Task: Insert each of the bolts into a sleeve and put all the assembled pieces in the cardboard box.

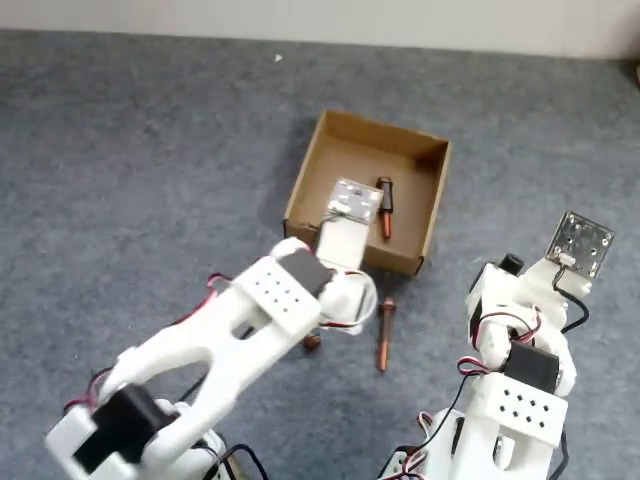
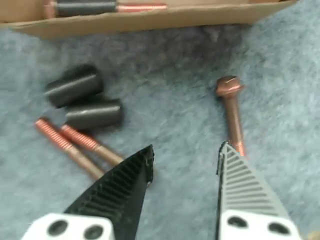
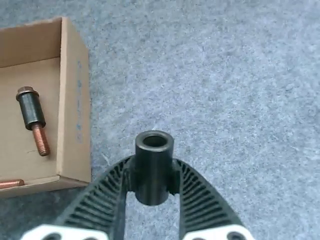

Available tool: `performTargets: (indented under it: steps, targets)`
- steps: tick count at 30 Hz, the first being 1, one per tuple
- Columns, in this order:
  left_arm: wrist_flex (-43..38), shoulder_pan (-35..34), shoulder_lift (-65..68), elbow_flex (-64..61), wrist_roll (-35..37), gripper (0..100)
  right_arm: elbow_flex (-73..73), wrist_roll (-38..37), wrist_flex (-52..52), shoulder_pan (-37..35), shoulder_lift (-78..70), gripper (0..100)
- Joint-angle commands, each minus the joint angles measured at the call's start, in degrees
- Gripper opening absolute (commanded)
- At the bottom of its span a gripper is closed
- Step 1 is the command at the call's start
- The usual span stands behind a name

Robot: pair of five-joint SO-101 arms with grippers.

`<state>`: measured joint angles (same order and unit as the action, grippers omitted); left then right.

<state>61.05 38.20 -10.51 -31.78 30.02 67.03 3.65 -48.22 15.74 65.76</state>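
My left gripper (image 2: 185, 154) is open just above the carpet, in front of the cardboard box (image 1: 433, 190). A loose copper bolt (image 2: 231, 107) lies with its threaded tip beside one finger (image 2: 235, 180). Two black sleeves (image 2: 75, 86) (image 2: 95, 113) lie to the other side, with two bolts (image 2: 75, 150) next to them running under the dark finger (image 2: 125, 185). My right gripper (image 3: 152, 172) is shut on a black sleeve (image 3: 154, 155), held upright to the right of the box. An assembled bolt and sleeve (image 1: 385, 205) lies in the box.
Grey carpet covers the whole table. One loose bolt (image 1: 385, 335) lies on it between the two arms. The left arm (image 1: 240, 340) hangs over the box's front wall. A further copper tip (image 3: 10, 183) shows at the box's near wall (image 3: 75, 100).
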Motion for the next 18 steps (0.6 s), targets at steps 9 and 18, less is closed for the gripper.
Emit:
performTargets:
  steps: [9,18]
  targets:
    - [-10.2,2.77,13.41,9.01,1.67,22,-0.84,0.26,1.8,0.75,1.54,0.6]
    - [-10.02,4.62,26.15,17.1,1.58,22,-1.01,0.26,1.8,0.66,1.54,0.6]
